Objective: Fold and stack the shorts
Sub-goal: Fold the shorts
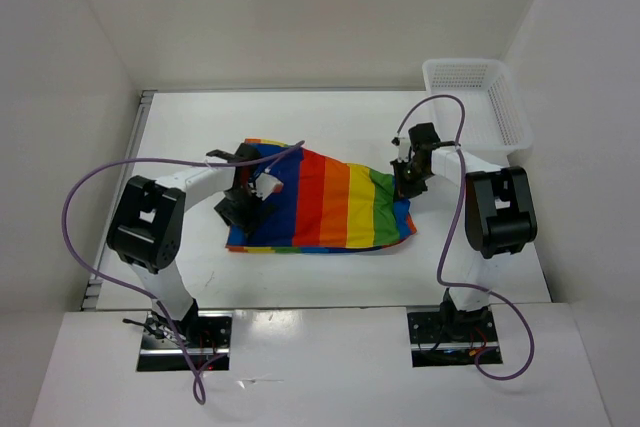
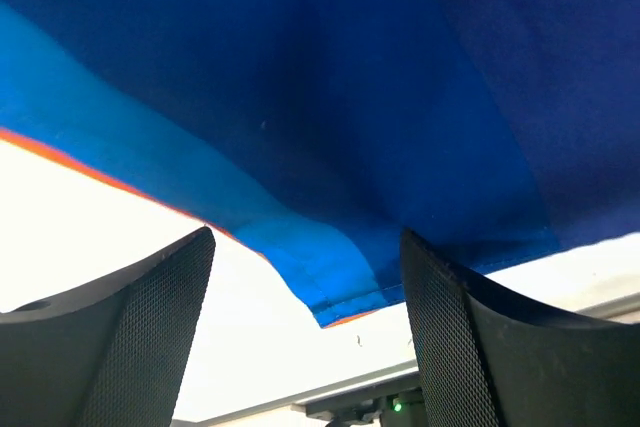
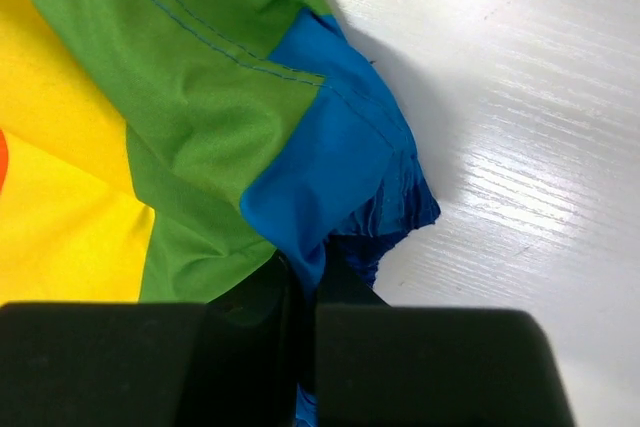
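The rainbow-striped shorts (image 1: pixel 330 202) lie spread on the white table, blue at the left, green at the right. My left gripper (image 1: pixel 247 205) is over their blue left end; in the left wrist view its jaws stand open with a blue hemmed corner (image 2: pixel 340 277) between them, untouched by the fingers (image 2: pixel 470 347). My right gripper (image 1: pixel 408 179) is at the green right end, shut on the blue waistband fold (image 3: pixel 330 167) of the shorts; the green cloth (image 3: pixel 180 117) bunches beside it.
A white mesh basket (image 1: pixel 478 99) stands at the back right corner. White walls enclose the table (image 1: pixel 200 127) at the left, back and right. Purple cables loop off both arms.
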You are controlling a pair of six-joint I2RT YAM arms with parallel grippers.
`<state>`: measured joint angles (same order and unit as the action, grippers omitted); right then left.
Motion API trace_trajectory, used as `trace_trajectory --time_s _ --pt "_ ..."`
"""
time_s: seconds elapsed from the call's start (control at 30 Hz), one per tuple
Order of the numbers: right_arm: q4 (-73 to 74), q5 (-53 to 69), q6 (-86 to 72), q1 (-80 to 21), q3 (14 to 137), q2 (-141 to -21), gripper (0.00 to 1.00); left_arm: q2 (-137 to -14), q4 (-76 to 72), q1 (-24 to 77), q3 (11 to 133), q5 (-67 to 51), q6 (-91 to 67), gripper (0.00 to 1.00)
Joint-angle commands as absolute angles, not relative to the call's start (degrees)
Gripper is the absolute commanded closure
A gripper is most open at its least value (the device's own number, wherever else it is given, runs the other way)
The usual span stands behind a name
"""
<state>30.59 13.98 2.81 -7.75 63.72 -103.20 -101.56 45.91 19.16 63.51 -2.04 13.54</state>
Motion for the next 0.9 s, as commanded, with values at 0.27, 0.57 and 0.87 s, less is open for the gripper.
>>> trace_trajectory --time_s 0.27,0.57,0.87 --pt "47.62 9.14 10.72 -8.09 84.18 -97.38 1.00 -91.76 45.89 16.44 77.43 5.36 18.02 0.14" --pt "59.31 6.24 10.72 -8.09 93.85 -95.63 1.00 -104.93 41.49 16.44 75.84 -4.74 14.41 0.14" --pt "58.37 8.26 9.67 -8.09 87.45 -93.26 1.00 -108.19 40.33 22.40 98.67 -16.05 10.11 0.12"
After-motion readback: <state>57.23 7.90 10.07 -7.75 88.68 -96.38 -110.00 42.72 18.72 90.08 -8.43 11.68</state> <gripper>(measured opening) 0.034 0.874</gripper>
